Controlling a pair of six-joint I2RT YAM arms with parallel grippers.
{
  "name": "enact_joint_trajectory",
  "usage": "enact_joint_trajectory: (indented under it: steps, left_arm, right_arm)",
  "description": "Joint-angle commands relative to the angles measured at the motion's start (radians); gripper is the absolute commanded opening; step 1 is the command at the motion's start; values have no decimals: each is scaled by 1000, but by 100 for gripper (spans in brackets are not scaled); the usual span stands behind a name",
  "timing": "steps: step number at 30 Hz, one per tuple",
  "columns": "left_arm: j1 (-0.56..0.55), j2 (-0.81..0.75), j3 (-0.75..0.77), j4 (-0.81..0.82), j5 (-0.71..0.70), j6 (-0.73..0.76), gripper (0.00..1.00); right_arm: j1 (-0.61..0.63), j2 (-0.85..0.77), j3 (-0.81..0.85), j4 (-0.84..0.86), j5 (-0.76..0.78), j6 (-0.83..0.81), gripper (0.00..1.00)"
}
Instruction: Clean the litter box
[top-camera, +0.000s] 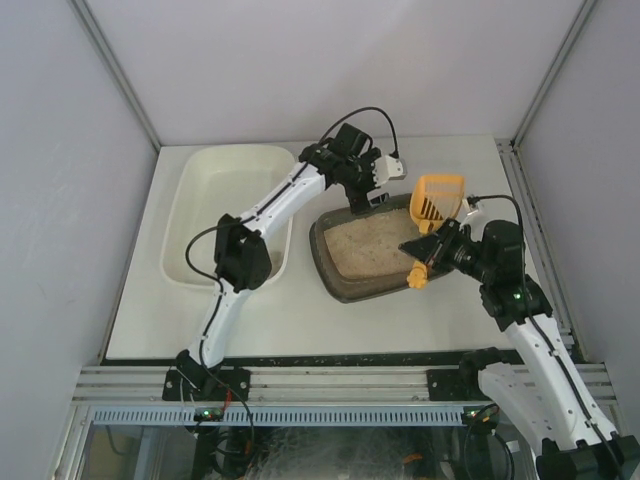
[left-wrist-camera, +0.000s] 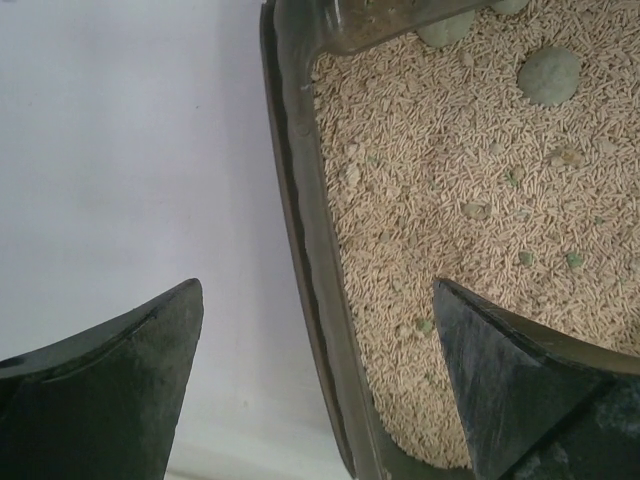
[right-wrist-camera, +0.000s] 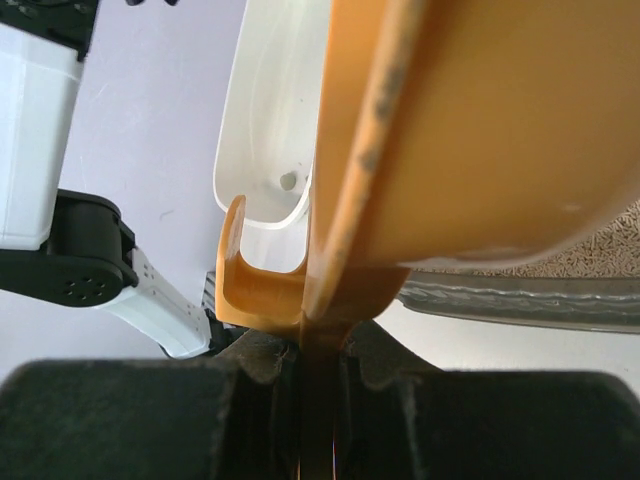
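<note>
The litter box (top-camera: 336, 272) is a dark brown-grey tray of beige litter in the middle of the table. My left gripper (top-camera: 360, 202) is at its far left corner. In the left wrist view the gripper (left-wrist-camera: 318, 300) is open and straddles the rim (left-wrist-camera: 300, 240), one finger (left-wrist-camera: 120, 385) outside over the table and the other over the litter. Green clumps (left-wrist-camera: 548, 76) lie in the litter. My right gripper (top-camera: 437, 248) is shut on the handle of an orange scoop (top-camera: 438, 198), held over the box's right end. The scoop (right-wrist-camera: 480, 130) fills the right wrist view.
A larger white tub (top-camera: 230, 205) stands left of the litter box, under the left arm; it also shows in the right wrist view (right-wrist-camera: 265, 120). White walls enclose the table on three sides. A metal rail (top-camera: 330, 380) runs along the near edge.
</note>
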Motion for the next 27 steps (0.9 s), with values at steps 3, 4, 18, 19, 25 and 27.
enact_joint_trajectory:
  steps: [3,4,18,19,25,27]
  left_arm:
    - [-18,28,52,98,79,70,99]
    - [-18,41,53,109,77,65,99]
    - [7,145,62,104,28,58,64]
    - [9,142,58,98,27,56,57]
    - [17,108,3,76,16,-36,4]
    - [23,92,-27,70,5,-107,0]
  right_arm:
    - [-26,-66,5,-59,25,-4,0]
    - [-29,-73,6,-68,26,-6,0]
    - [-74,-85,6,-105,3,-29,0]
    - [-75,-79,5,-100,-4,-32,0]
    - [-82,-39,6,-67,-34,-34,0]
    - [-83,-31,5,-49,-46,-30,0]
